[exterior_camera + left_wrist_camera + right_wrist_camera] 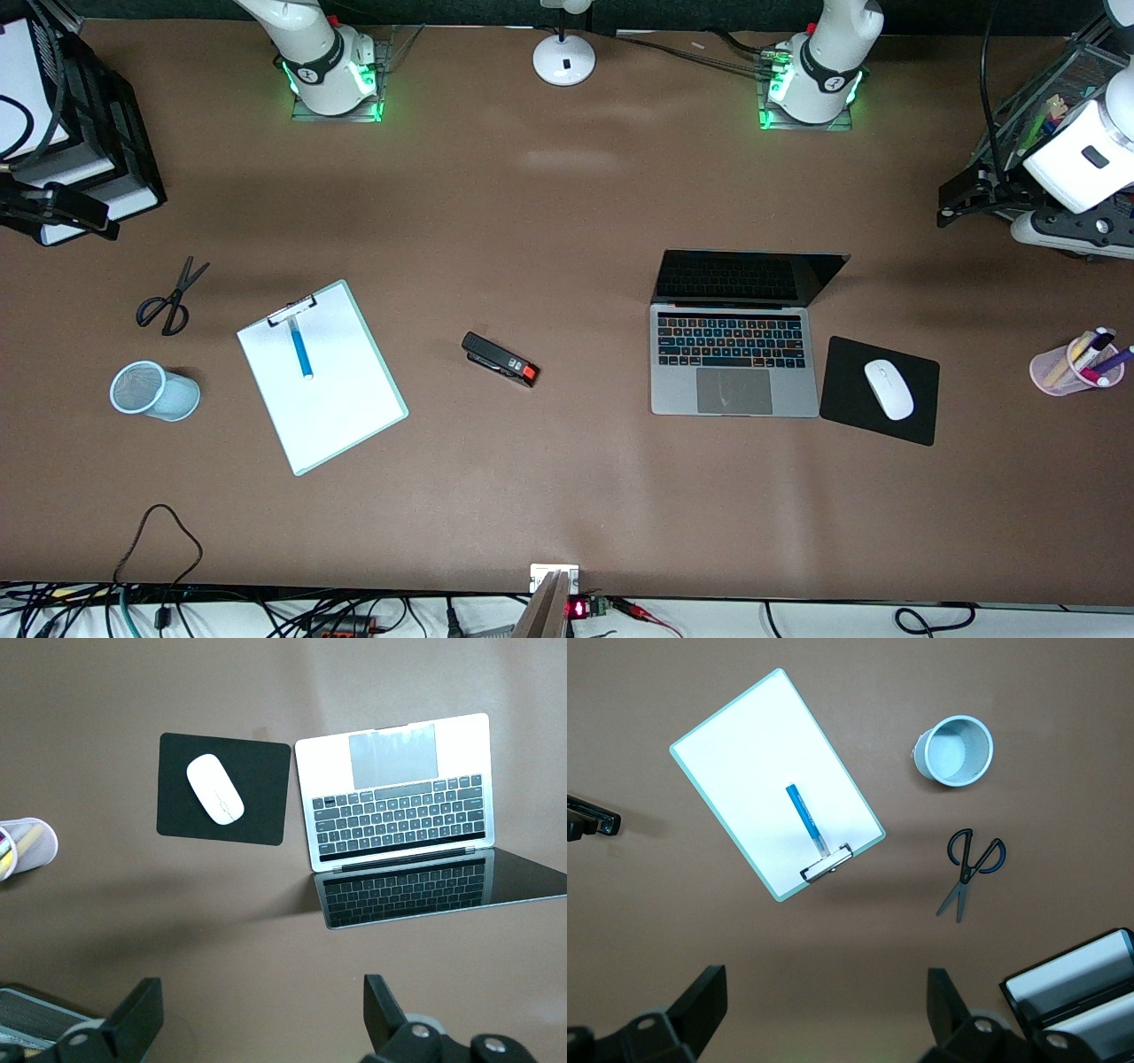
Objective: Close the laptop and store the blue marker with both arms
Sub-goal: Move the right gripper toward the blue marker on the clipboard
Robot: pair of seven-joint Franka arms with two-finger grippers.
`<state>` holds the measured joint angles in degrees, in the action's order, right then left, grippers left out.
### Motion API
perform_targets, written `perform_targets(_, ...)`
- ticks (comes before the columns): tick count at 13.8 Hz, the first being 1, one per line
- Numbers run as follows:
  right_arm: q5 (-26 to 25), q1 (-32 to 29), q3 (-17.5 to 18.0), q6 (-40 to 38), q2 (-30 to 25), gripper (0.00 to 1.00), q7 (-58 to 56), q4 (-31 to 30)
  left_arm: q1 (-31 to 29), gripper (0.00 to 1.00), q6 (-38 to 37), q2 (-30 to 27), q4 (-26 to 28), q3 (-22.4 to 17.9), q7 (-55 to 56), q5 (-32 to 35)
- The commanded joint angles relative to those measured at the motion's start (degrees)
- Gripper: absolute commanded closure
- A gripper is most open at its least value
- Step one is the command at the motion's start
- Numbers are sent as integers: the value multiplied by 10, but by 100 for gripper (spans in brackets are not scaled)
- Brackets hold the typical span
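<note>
Much bare table (567, 221) around laptop (733, 363)

Stapler (589, 820) cut by frame edge

Brown table (532, 221) with laptop (733, 372), clipboard (337, 399), stapler (500, 359)

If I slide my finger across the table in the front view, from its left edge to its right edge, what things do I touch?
Mesh cup → scissors → clipboard → stapler → laptop → mouse pad → pen holder.
</note>
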<state>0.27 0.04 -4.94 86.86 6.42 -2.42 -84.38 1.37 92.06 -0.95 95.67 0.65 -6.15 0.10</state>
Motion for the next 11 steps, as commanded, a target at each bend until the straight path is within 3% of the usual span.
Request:
perform_targets(1, -9, -1, 7, 0, -22, 0, 4, -16, -3, 0, -8, 2, -7, 1, -16, 10)
perform_targets(11, -8, 0, 9, 10, 16, 0, -1, -15, 1, 0, -7, 14, -17, 6, -5, 11)
